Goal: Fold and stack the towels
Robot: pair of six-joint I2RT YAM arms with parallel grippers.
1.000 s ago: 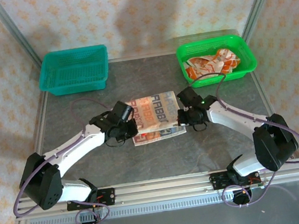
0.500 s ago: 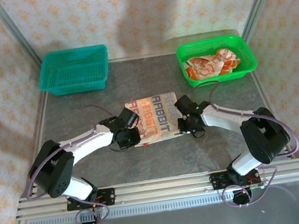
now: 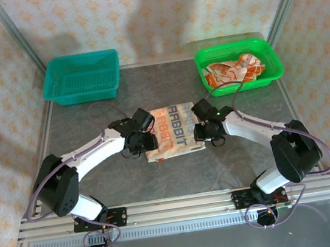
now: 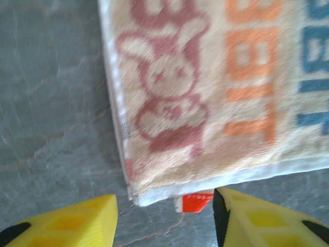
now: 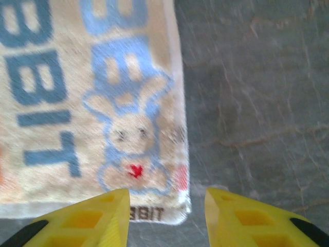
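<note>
Grey stone-look bench (image 3: 179, 180) lies under everything. On the folded towel (image 3: 172, 131), the left jaws stand apart with nothing in them. Their yellow fingertips (image 4: 77, 221) sit at the folded towel's near left corner, where a small red tag (image 4: 194, 201) pokes out. The right jaws are apart and empty too, at the folded towel's near right corner. I think each arm minds one corner so the edges line up and the cloth lies flat. The fold looks done.

The folded towel rests flat on the bench between the two arms. It is cream, with big letters that say RABBIT in orange and blue. A red bunny (image 4: 164, 98) is printed near the left corner and a blue bunny (image 5: 131, 139) with a red heart near the right. Tiny dark letters on the hem read BBIT.

Past the folded towel, to its right, a green basket (image 3: 234, 44) holds more towels (image 3: 231, 72), orange and white and crumpled. Past it to the left sits a teal basket (image 3: 79, 57), likely for the stack.
</note>
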